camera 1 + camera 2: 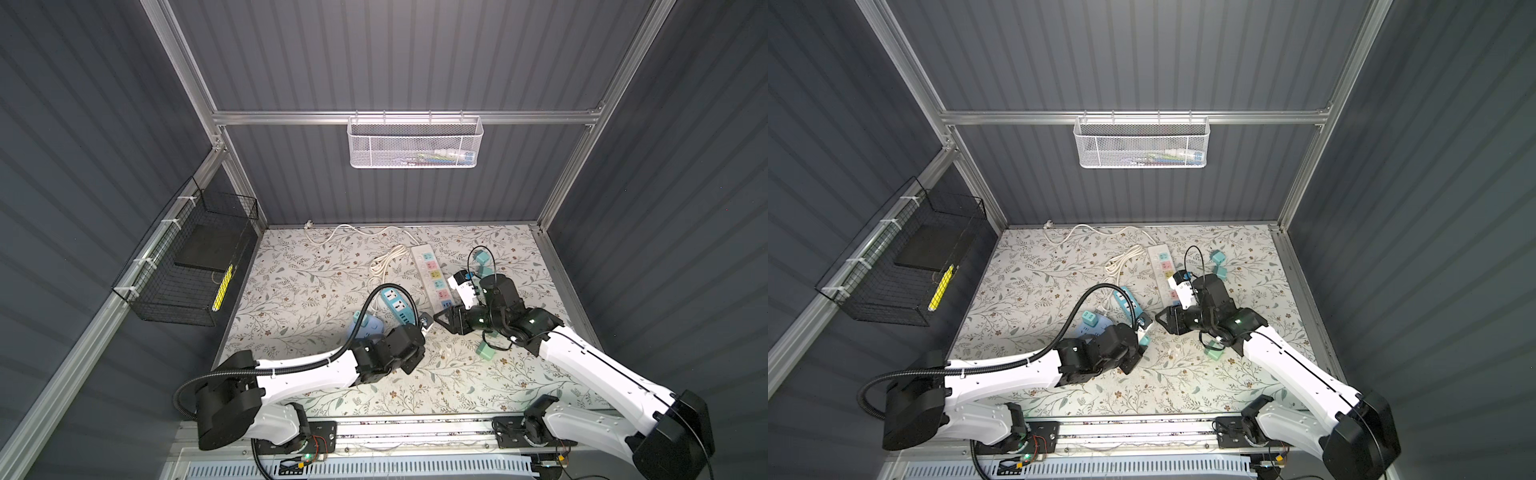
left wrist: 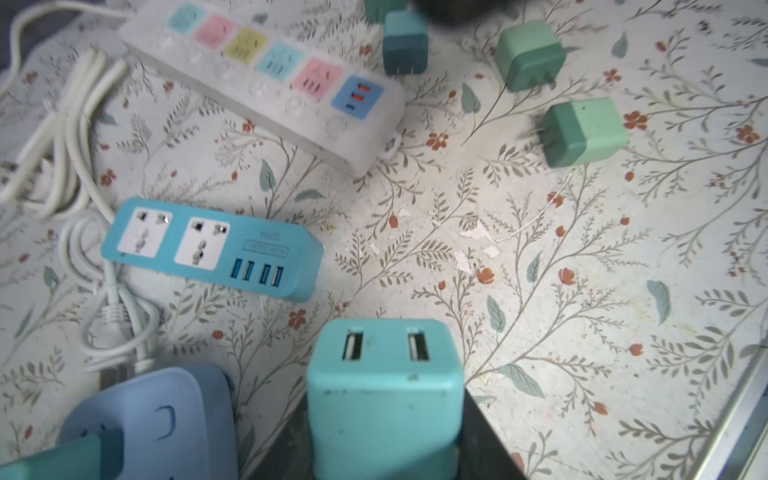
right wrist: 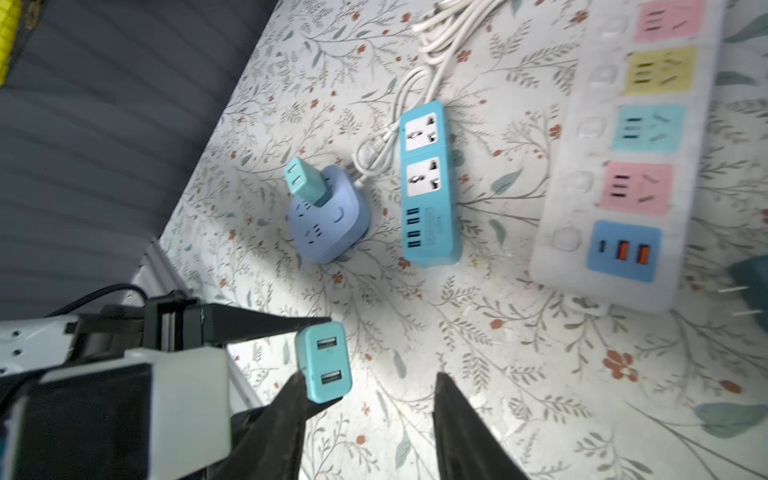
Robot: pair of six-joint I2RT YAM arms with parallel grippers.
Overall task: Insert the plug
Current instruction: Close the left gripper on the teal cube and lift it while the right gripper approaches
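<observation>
**A:** Where's the plug?

**B:** The plug (image 2: 384, 395) is pinched in the left gripper (image 1: 1143, 330), which is closed on its sides. It seems clear of the table (image 2: 540, 291), and its prongs are hidden.

**A:** And the right gripper?

**B:** The right gripper (image 3: 369, 376) is just beside it, jaws partly apart and empty.

**A:** How far along?

**B:** It's grasped but not inserted. The other plug (image 3: 305, 183) already stands in the cube (image 3: 328, 220). The blue strip (image 3: 430, 195) and white strip (image 2: 266, 79) show free sockets. I'd say carrying, aligning and pressing home are all left.
</observation>
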